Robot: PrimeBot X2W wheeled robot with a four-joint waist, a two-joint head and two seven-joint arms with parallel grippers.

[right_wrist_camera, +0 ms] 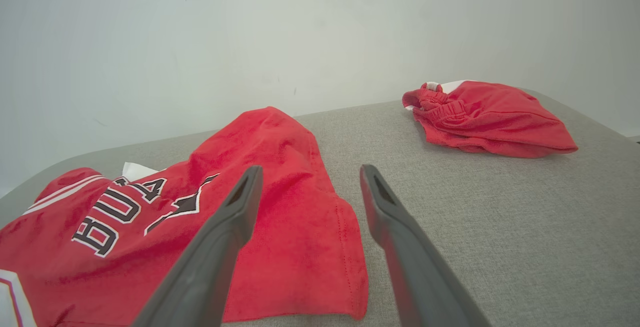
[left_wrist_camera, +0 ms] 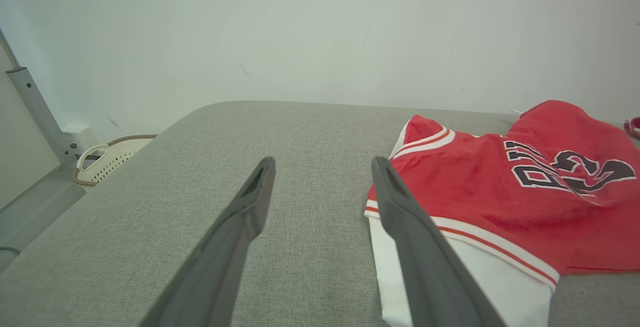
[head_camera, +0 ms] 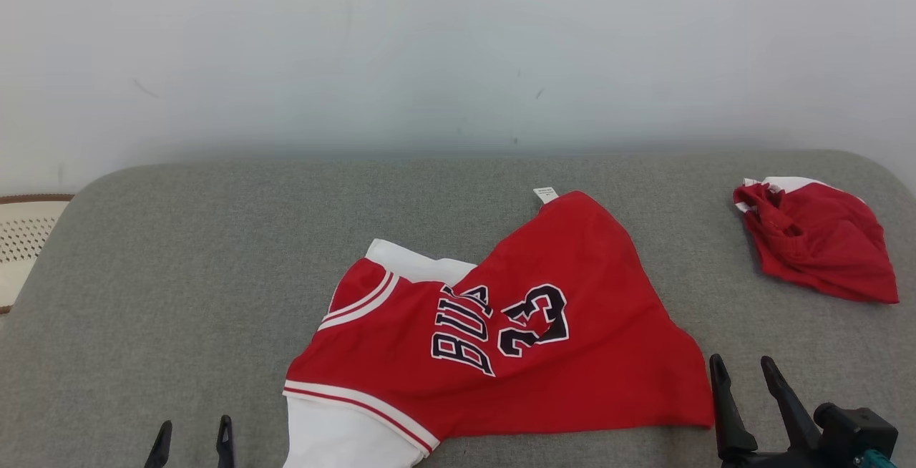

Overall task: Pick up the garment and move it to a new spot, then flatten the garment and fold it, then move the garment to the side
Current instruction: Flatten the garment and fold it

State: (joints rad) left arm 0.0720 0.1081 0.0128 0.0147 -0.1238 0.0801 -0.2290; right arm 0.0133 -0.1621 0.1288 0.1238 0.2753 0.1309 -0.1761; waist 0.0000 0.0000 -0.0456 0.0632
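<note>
The garment (head_camera: 501,325) is a red jersey with white trim and dark lettering, lying rumpled and partly doubled over at the middle front of the grey padded surface (head_camera: 215,253). It also appears in the left wrist view as the garment (left_wrist_camera: 500,187) and in the right wrist view as the garment (right_wrist_camera: 280,207). My left gripper (head_camera: 193,431) stands open near the front edge, left of the jersey, holding nothing; its fingers (left_wrist_camera: 250,202) frame bare padding. My right gripper (head_camera: 742,366) is open just beyond the jersey's right hem, empty; one of its fingers (right_wrist_camera: 240,202) hovers over the hem corner.
A second red garment (head_camera: 816,239) lies bunched at the far right of the surface, also visible as the bunched garment (right_wrist_camera: 485,117). A cream perforated basket (head_camera: 21,239) sits off the left edge. A pale wall (head_camera: 458,46) rises behind.
</note>
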